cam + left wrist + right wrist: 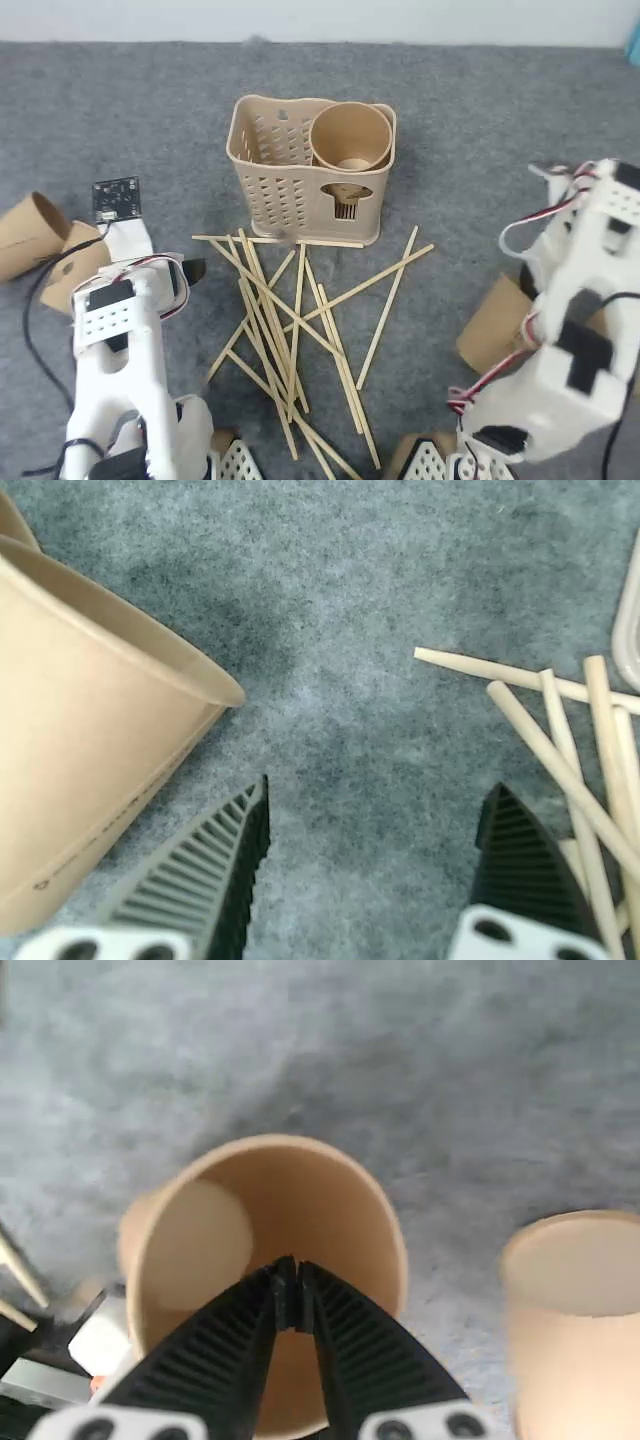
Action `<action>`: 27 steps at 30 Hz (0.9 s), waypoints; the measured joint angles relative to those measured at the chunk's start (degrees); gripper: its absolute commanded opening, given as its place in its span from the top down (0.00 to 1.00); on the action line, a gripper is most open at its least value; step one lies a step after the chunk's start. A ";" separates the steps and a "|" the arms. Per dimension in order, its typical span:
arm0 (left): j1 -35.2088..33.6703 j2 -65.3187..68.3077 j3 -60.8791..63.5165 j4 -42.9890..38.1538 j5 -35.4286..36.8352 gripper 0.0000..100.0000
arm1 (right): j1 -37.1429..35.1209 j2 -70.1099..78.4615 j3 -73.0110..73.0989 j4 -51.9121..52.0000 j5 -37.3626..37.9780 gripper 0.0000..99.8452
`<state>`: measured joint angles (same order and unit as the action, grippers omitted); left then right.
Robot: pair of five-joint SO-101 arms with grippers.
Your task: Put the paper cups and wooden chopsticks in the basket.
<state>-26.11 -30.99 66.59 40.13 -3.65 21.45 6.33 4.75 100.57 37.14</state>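
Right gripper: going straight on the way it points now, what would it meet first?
The paper cup lying on its side, mouth toward the right gripper. The shut tips line up with the opening, so it would probably go inside and meet the cup's inner wall or bottom; depth is unclear.

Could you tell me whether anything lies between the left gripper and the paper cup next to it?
Nothing visible does: bare grey mat separates the open left gripper from the paper cup lying on its side.
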 measured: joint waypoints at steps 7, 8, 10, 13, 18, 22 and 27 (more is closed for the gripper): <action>0.00 0.00 0.00 0.00 0.00 0.68 | -8.44 -24.09 16.00 0.00 -2.99 0.99; 0.00 0.00 0.00 0.00 0.00 0.68 | -9.76 -27.52 17.76 0.00 -3.43 0.99; 0.00 0.00 0.00 0.00 0.00 0.68 | -12.13 -33.32 20.48 0.00 -4.48 0.99; 0.00 0.00 0.00 0.00 0.00 0.68 | -13.98 -37.45 21.36 0.00 -6.42 0.99; 0.00 0.00 0.00 0.00 0.00 0.68 | -14.07 -38.86 21.36 0.00 -8.53 0.92; 0.00 0.00 0.00 0.00 0.00 0.68 | -13.98 -38.86 20.04 0.09 -8.79 0.84; 0.00 0.00 0.00 0.00 0.00 0.68 | -13.98 -38.86 19.87 0.09 -8.79 0.83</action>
<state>-26.11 -30.99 66.59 40.13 -3.65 7.47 -32.53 24.62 100.66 28.35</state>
